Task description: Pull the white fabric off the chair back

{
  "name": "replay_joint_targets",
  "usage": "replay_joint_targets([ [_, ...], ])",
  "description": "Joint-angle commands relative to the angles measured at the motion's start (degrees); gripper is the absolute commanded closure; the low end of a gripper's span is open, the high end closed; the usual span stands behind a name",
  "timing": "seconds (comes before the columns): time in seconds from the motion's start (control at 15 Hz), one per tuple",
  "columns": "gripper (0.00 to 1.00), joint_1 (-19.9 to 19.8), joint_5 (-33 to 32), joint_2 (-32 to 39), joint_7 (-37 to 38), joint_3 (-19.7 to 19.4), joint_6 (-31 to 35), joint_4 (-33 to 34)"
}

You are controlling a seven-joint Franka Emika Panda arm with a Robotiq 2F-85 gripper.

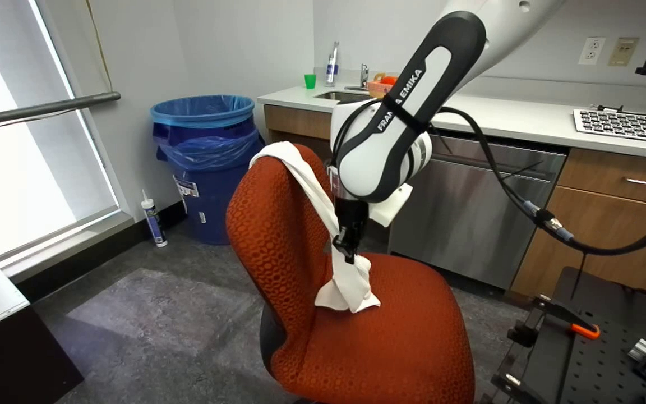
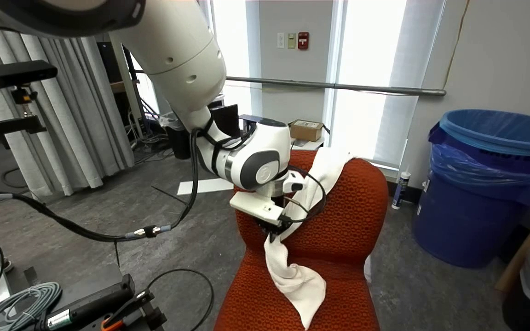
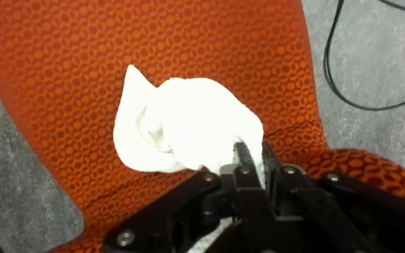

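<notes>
The orange-red chair back (image 1: 261,224) stands upright in both exterior views (image 2: 359,207). The white fabric (image 1: 306,182) hangs over its top edge and runs down the front in a narrow strip. Its lower end lies bunched on the seat, seen also in an exterior view (image 2: 297,280) and the wrist view (image 3: 202,116). My gripper (image 1: 347,252) is in front of the backrest, low over the seat, pointing down. In the wrist view, the fingers (image 3: 253,147) are closed with a fold of the fabric between them. The fabric's part behind the backrest is mostly hidden.
The orange-red seat (image 1: 401,336) lies below the gripper. A counter (image 1: 502,120) with a dishwasher (image 1: 463,224) stands behind the arm. A blue bin (image 1: 211,179) and a caulk tube (image 1: 153,219) stand near the wall. A black cart (image 1: 614,348) is near the chair.
</notes>
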Motion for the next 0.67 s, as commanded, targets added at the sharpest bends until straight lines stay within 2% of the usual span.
replay_joint_targets([
  [0.0,1.0,2.11,-0.73,1.95,3.44,-1.31,-1.12,-3.68],
  [0.4,1.0,4.89,-1.39,8.0,7.83,-3.34,-3.38,-4.2],
  [0.6,1.0,4.43,-0.28,8.37,7.46,-2.19,-4.06,-3.97],
])
